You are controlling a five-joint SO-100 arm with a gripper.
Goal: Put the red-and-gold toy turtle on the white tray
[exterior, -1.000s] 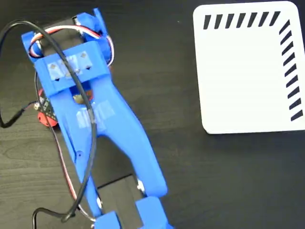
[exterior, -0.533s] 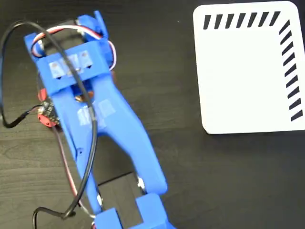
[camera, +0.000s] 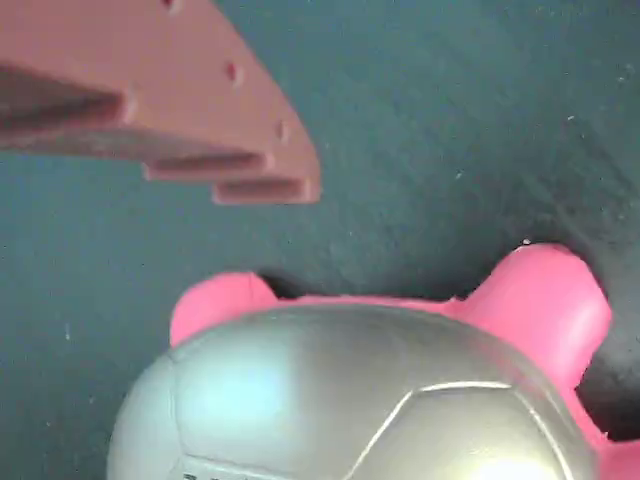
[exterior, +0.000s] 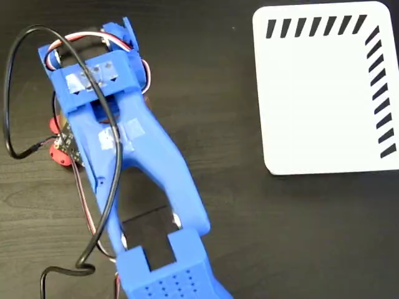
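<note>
The blue arm [exterior: 134, 162] leans over the left side of the dark worktop [exterior: 293, 237] in the fixed view, hiding most of the red-and-gold toy turtle [camera: 370, 390]; only red bits peek out at its left edge. In the wrist view the turtle's shiny shell fills the bottom, just below one finger [camera: 170, 100] of the pincer. Whether the pincer is open I cannot tell. The white tray [exterior: 324, 87] lies well apart, upper right.

Fixed view overhead, looking straight down on dark table [exterior: 299, 237], blue arm [exterior: 143, 156] and white tray [exterior: 318, 93], wrist view very close, angled down over turtle shell [camera: 340, 400], sharing only that turtle spot
</note>
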